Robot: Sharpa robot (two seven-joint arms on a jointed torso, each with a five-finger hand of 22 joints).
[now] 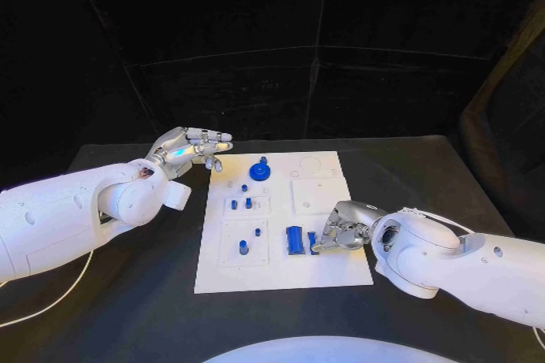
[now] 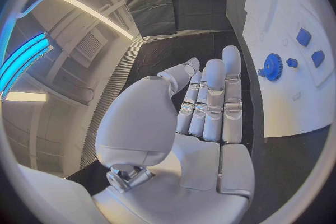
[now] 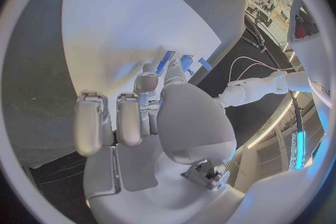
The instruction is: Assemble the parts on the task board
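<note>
The right hand hovers over the near right part of the task board, its fingers curled down beside two upright blue bars just off their tips; whether they pinch a part I cannot tell. The left hand hovers over the black bench at the board's far left corner, its fingers straight, close together and holding nothing. Just beyond those fingertips a blue gear stands on the board, with small blue pegs nearer the robot.
</note>
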